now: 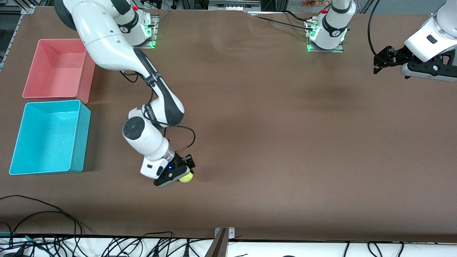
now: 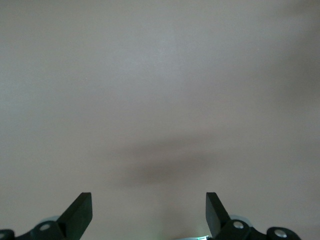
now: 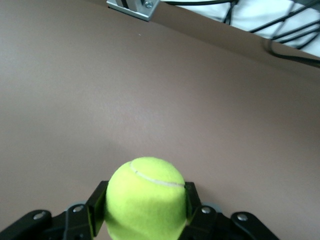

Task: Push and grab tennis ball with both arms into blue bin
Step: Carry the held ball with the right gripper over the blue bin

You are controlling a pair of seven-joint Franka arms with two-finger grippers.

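Front view: right arm [image 1: 117, 46] reaches from its base down across the table [image 1: 285, 142] toward the camera edge. Right gripper [image 1: 182, 175] is lifted a little above the table surface, fingers clamped on the ball [image 1: 186, 177]. Ball is yellow-green and half hidden under the gripper body. Ball is nearer the camera than both bins, off the blue bin's [image 1: 50, 137] near corner toward the left arm's end, apart from it. Blue bin sits at the right arm's end of the table, open top, nothing visible inside. Pink bin [image 1: 59, 67] is just beside it, farther from the camera, also nothing visible inside. Left arm [image 1: 428, 39] waits at its own end of the table. Left gripper [image 1: 378, 64] is up in the air over bare table, fingers spread wide, holding nothing. Cables [image 1: 43, 228] run along the table's near edge.

Left wrist view: both black fingertips [image 2: 80, 212] of the left gripper [image 2: 149, 212] show well apart with only bare table [image 2: 160, 90] between them. A soft shadow lies on the surface.

Right wrist view: ball [image 3: 146, 197] fills the gap of the right gripper [image 3: 145, 210], a black finger [image 3: 96, 205] pressed against each side. White seam curves across the top of the ball. Cannot tell if the ball touches the table [image 3: 100, 90] or sits just off it. Table edge, a metal bracket [image 3: 132, 7] and some cables [image 3: 280, 30] show past the ball.
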